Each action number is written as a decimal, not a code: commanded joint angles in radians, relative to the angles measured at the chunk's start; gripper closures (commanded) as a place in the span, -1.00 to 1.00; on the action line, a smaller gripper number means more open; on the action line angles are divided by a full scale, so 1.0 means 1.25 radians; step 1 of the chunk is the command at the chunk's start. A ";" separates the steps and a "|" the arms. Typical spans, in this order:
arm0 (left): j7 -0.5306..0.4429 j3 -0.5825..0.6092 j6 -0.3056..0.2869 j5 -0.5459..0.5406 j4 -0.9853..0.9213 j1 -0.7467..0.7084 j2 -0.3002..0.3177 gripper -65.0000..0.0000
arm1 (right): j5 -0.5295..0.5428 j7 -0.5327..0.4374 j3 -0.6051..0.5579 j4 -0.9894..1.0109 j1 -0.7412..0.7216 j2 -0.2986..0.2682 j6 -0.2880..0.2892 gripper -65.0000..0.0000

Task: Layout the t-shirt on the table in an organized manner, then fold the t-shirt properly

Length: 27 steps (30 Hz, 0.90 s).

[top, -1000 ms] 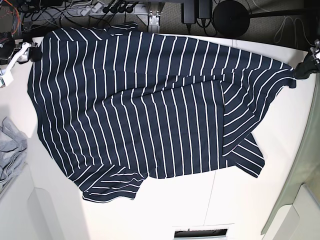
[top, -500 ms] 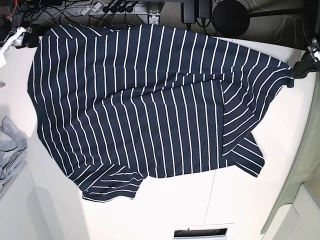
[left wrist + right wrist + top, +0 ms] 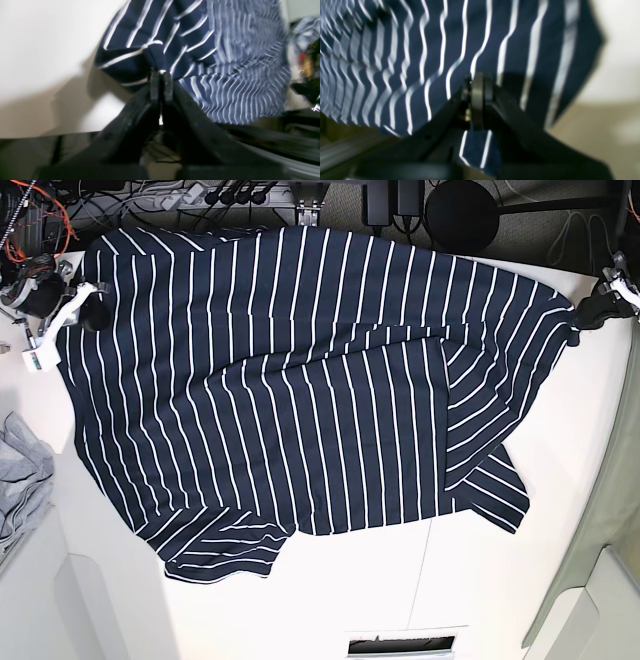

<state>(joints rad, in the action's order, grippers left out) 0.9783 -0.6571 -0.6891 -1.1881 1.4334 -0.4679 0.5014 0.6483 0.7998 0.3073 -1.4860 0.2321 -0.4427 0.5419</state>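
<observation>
Rumpled striped t-shirt [image 3: 300, 400] on matte table [image 3: 500, 590]

T-shirt [image 3: 300, 400] is lying spread across the table [image 3: 520, 580]. My left gripper [image 3: 590, 315] is sitting at its right-hand corner in the base view, my right gripper [image 3: 92, 315] at its left edge. Cloth [image 3: 20, 480] is lying left of the shirt.

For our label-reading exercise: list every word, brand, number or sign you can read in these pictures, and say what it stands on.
None can be read.
The t-shirt carries only white stripes, no print.
The table is blank.
A small white tag by the right gripper might be a label, but it is too small to read.
The wrist views are too blurred to show any writing.
</observation>
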 commanded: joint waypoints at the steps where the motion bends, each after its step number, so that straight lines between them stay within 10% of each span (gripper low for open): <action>1: -0.028 0.008 -0.007 -0.007 0.010 0.000 0.015 1.00 | -0.008 -0.022 -0.018 -0.005 -0.013 -0.007 0.001 1.00; 27: -0.199 0.294 0.085 0.422 -0.110 0.292 -0.071 1.00 | -0.110 -0.089 -0.132 0.417 -0.434 -0.003 -0.012 1.00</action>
<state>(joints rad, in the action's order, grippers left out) 0.7467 -0.2848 -0.5800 -0.6487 1.2812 -0.1123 0.3962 0.4992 0.7002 0.1383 -0.9535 -0.2882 -0.4294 0.5301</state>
